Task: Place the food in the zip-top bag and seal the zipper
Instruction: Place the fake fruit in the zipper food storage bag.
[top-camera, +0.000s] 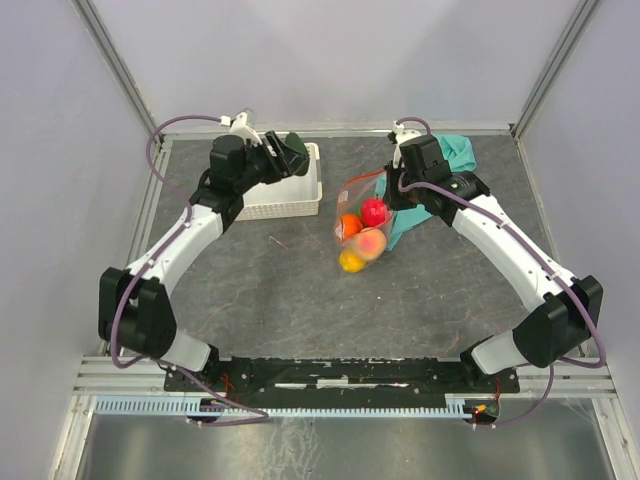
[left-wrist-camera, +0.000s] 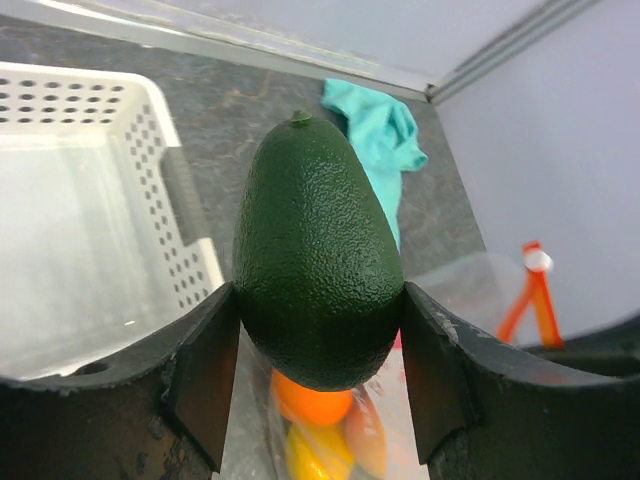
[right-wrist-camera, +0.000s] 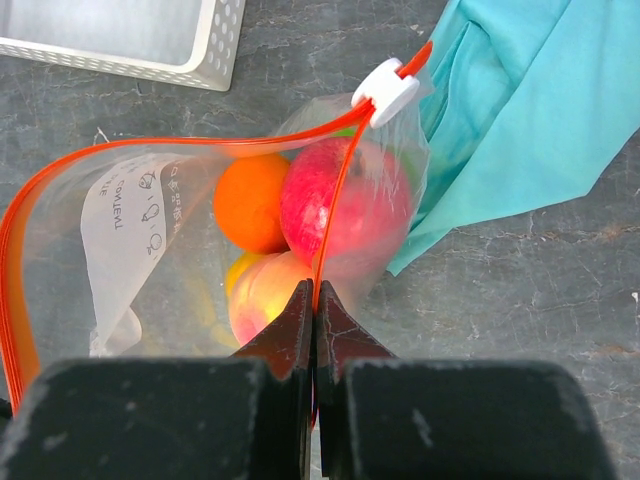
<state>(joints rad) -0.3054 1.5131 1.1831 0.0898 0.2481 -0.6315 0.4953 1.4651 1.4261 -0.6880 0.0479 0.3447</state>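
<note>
Avocado (left-wrist-camera: 318, 255) sits clamped in the jaws of the outstretched left arm (top-camera: 190, 235) by the basket (top-camera: 285, 205) — right arm (top-camera: 500, 225) bends inward, jaws pinching the zipper (right-wrist-camera: 330, 215), a grip only its wrist view shows.

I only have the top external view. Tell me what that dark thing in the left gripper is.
Observer: A dark green avocado, pinched by its sides between the fingers of the left gripper.
Operator: Report what the right gripper has hold of.
Observer: The right gripper is shut on the red-orange zipper along one lip of the zip-top bag, and the mouth gapes open.
Operator: Give me the slider's position.
Observer: The white slider sits at the end of the strip, beside the teal cloth.
</note>
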